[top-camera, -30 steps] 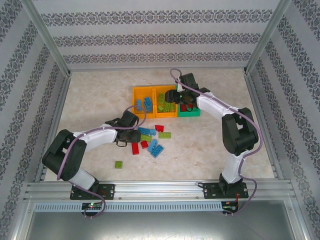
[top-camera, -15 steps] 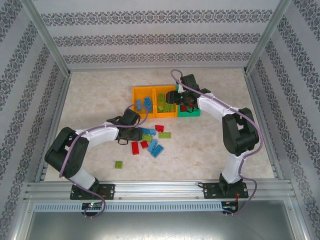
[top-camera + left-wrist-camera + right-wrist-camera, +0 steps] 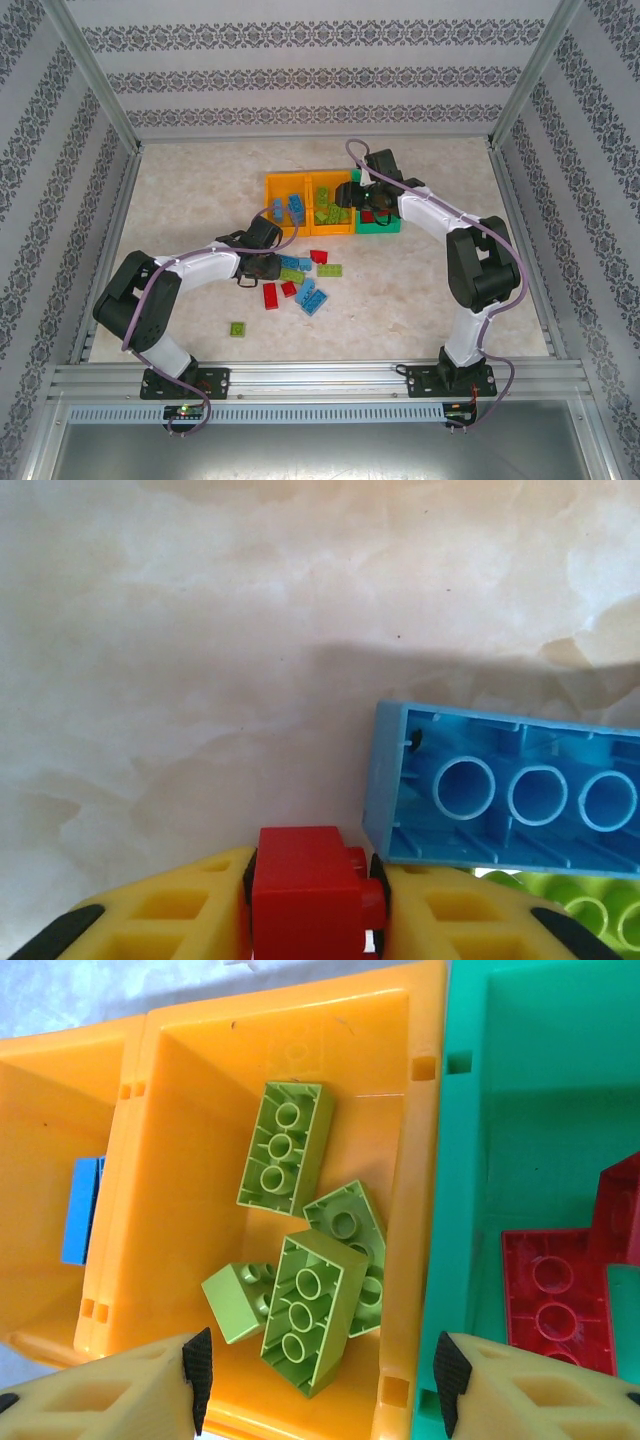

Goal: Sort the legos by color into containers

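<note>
Red lego [image 3: 305, 872] pinched in left hand [image 3: 316, 905]; right hand [image 3: 323, 1375] gapes over green legos [image 3: 287, 1147]

Three joined containers [image 3: 290, 177] are seen mid-table [image 3: 190, 185], two orange and one green at the right; blue legos [image 3: 288, 209] lie in the left orange bin; the right gripper [image 3: 349, 197] is held over the middle and green bins; the left gripper [image 3: 272, 267] is set low at the left edge of a loose pile [image 3: 308, 282] of red, blue and green bricks; one green brick [image 3: 238, 329] lies apart, nearer the bases.
</note>
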